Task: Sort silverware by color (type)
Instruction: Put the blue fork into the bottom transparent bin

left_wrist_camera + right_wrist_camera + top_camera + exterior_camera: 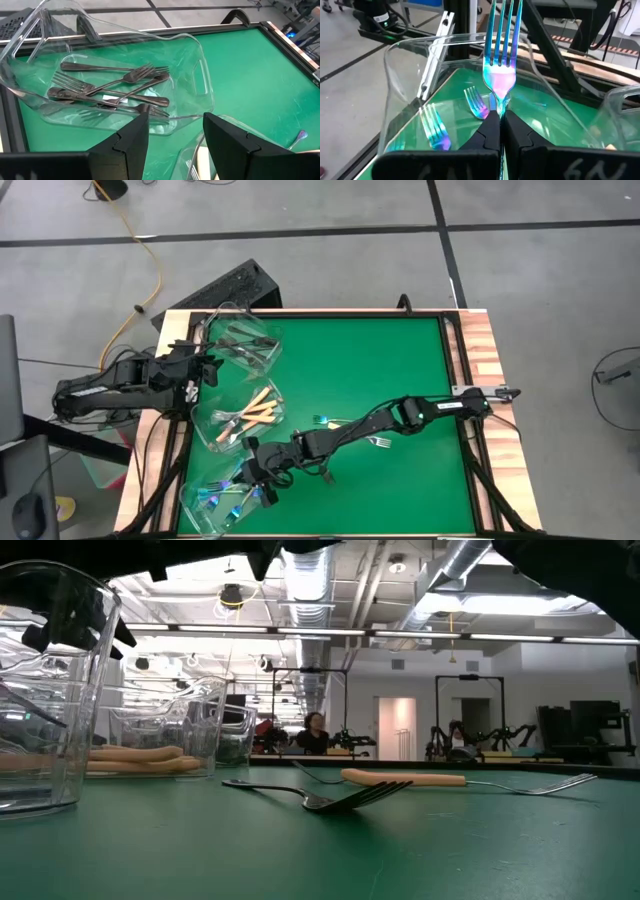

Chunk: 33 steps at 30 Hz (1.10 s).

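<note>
Iridescent fork [501, 60], its glossy blue-purple tines upright, is pinched at the neck by the right gripper [500, 131], its dark fingers closed tight, over the clear plastic tub [205, 510] holding similar forks [434, 131]. Beside the tub of silver forks, the left gripper [172, 137] hovers, angular fingers spread, holding nothing, above the green felt counter [380, 360].

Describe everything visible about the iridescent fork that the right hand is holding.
The iridescent blue-purple metal fork has four straight tines and a shiny neck shading from teal to pink. The right hand is shut on its handle, so only the head shows. It points away from the wrist, above the clear plastic tub that already holds similar forks.
</note>
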Motion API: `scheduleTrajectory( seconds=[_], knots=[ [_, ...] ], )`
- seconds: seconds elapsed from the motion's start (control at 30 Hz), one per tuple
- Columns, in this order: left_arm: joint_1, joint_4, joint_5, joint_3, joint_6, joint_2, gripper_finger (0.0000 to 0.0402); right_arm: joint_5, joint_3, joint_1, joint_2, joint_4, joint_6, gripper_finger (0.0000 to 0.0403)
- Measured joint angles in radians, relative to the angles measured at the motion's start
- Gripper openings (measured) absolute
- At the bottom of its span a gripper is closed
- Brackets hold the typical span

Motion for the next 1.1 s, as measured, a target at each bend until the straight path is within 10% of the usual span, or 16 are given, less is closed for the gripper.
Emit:
scheduleTrajectory(
  seconds=[1.1],
  knots=[
    [0.000, 0.000, 0.000, 0.000, 0.000, 0.000, 0.0172, -0.027, 0.001, -0.017, 0.044, -0.016, 0.002, 0.0066]
  ],
)
